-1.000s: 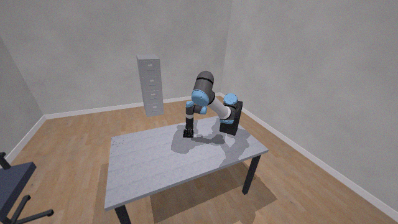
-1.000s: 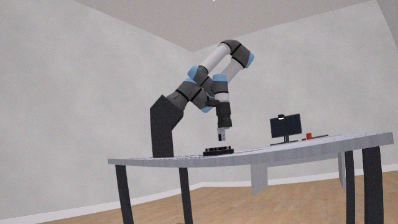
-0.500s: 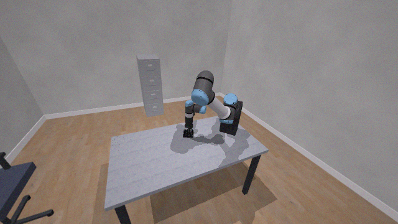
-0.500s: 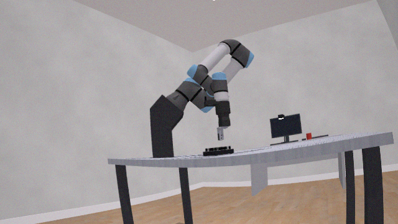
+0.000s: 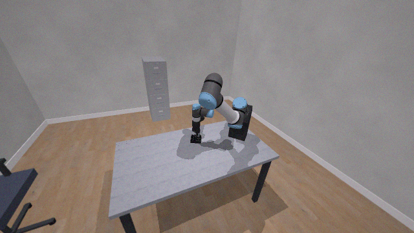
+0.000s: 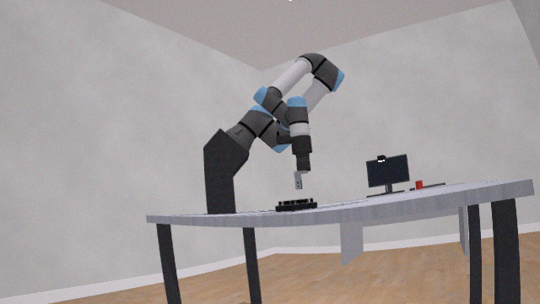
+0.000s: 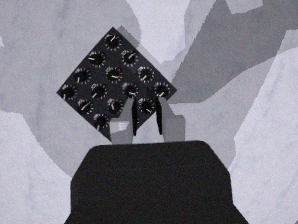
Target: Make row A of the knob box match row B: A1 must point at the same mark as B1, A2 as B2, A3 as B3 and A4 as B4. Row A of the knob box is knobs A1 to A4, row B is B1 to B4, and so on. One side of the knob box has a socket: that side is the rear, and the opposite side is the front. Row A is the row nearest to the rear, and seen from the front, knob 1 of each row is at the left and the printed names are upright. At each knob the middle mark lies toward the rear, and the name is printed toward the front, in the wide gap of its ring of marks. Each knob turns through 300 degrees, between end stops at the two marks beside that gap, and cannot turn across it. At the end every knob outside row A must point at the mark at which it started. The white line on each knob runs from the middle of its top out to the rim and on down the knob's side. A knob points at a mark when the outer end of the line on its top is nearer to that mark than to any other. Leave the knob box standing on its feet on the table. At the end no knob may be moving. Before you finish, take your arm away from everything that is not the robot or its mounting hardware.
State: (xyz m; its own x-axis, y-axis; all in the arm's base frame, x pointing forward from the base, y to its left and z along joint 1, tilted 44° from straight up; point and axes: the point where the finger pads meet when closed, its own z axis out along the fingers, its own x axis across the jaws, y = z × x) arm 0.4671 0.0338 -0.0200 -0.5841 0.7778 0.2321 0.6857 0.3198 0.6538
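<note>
The black knob box (image 5: 196,138) stands on the grey table near the back, left of the arm's base. In the exterior view it (image 6: 296,205) is a low flat block with knobs on top. In the wrist view it (image 7: 116,82) shows as a diamond with several rows of dark knobs; their white lines are clear enough to read. My gripper (image 6: 298,186) hangs straight down a short way above the box and touches nothing. In the wrist view its fingers stand partly apart over a knob at the box's near right edge, with nothing between them.
The arm's dark pedestal (image 5: 240,123) stands at the table's back right. A monitor (image 6: 387,171) and a small red object (image 6: 418,184) stand on a farther surface. A file cabinet (image 5: 156,88) is by the back wall and a chair (image 5: 13,194) at the left.
</note>
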